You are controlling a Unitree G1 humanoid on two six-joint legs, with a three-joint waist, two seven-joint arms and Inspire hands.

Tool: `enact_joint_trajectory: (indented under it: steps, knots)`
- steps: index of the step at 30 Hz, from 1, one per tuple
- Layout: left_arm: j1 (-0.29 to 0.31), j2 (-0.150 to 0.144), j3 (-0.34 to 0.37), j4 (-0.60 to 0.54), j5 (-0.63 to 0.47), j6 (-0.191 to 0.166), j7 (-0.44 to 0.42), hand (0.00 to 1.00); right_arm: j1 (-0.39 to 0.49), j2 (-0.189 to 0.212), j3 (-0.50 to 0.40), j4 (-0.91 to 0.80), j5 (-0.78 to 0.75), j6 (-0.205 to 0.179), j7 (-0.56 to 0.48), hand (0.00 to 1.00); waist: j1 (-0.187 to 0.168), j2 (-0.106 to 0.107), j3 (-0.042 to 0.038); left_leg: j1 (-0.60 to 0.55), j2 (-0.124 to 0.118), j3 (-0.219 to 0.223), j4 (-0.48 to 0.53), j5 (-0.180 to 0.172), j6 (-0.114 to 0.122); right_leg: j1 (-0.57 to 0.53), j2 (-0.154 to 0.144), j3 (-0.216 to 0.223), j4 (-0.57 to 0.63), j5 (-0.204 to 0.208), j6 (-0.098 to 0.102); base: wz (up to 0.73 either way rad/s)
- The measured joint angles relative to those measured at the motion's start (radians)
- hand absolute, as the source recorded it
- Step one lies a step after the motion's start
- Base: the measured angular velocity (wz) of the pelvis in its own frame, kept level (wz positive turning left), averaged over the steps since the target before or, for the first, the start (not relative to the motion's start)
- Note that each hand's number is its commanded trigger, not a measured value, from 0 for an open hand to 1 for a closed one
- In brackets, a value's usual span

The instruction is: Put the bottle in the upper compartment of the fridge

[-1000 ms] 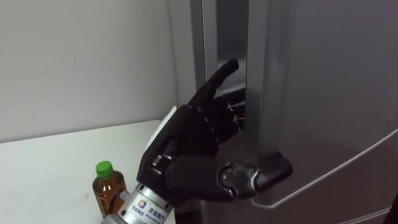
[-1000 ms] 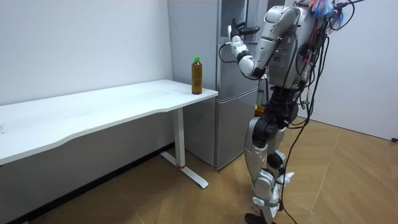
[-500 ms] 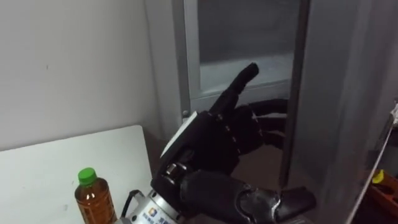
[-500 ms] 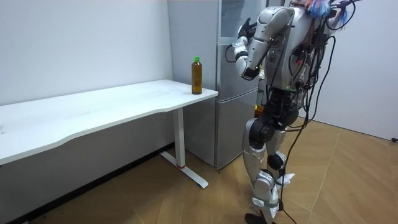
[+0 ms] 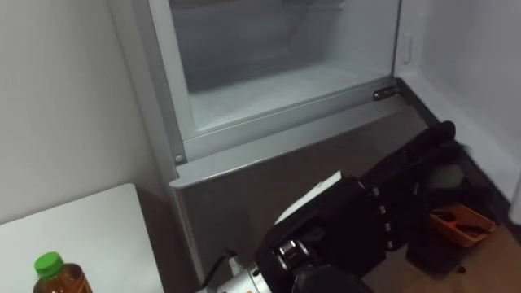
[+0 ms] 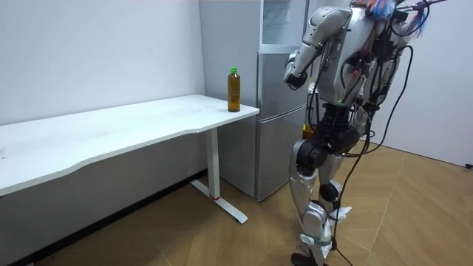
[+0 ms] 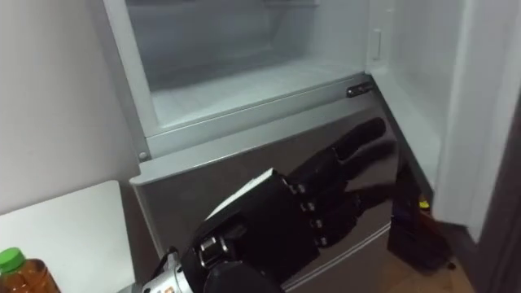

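The amber plastic bottle with a green cap [image 6: 233, 89] stands upright on the corner of the long white desk [image 6: 111, 125] nearest the tall grey fridge [image 6: 275, 111], whose upper compartment [image 5: 269, 73] is open. The robot's black left hand [image 7: 277, 220] hangs empty, fingers stretched out, before the closed lower door [image 5: 244, 183]. The bottle lies to that hand's left, its long axis vertical, probably suiting a side grasp.

I count one bottle [image 5: 49, 270], one white surface [image 5: 89, 232], one fridge [image 5: 269, 171], one open upper compartment [image 5: 277, 81], one robot hand [image 7: 285, 220] of mine
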Motion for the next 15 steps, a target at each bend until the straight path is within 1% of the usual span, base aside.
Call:
enact_joint_trajectory:
  steps: [3,8,11,12,15]
  knots:
    - [0.0,0.009,0.0,0.0,0.0,0.006,-0.009,0.0,0.0,-0.001,-0.001,0.001,0.004,0.001,0.0,0.0,-0.006,-0.001,0.0007,0.001,0.002,0.004,-0.001,0.002,-0.003,-0.004,0.004,0.003,-0.001,0.0,-0.003,-0.06]
    - [-0.001,0.016,0.0,0.0,0.002,0.007,-0.009,0.0,0.003,-0.003,-0.009,0.002,0.025,0.001,0.0,0.0,-0.016,-0.001,0.001,0.001,0.006,0.004,-0.002,0.001,-0.007,-0.002,0.009,0.005,-0.001,0.0,-0.005,-0.01]
    - [-0.004,0.02,0.0,0.0,0.002,0.013,-0.009,0.0,0.005,-0.004,-0.01,0.003,0.031,0.001,0.0,0.0,-0.019,-0.002,0.002,0.0,0.008,0.004,-0.002,-0.001,-0.009,-0.002,0.011,0.006,-0.002,-0.002,-0.007,-0.04]
    - [-0.014,0.026,0.0,0.001,0.002,0.019,-0.009,0.0,0.005,-0.006,-0.009,0.003,0.031,0.001,0.0,0.0,-0.018,-0.003,0.0032,-0.001,0.009,0.004,-0.002,-0.001,-0.009,-0.002,0.011,0.005,-0.002,-0.002,-0.007,0.0]
    - [-0.043,0.047,0.001,0.002,0.003,0.02,-0.009,0.0,0.005,-0.008,-0.01,0.003,0.031,0.004,-0.001,0.0,-0.016,-0.002,0.004,-0.003,0.009,0.002,-0.003,-0.001,-0.009,0.003,0.011,0.004,-0.003,-0.003,-0.008,0.0]
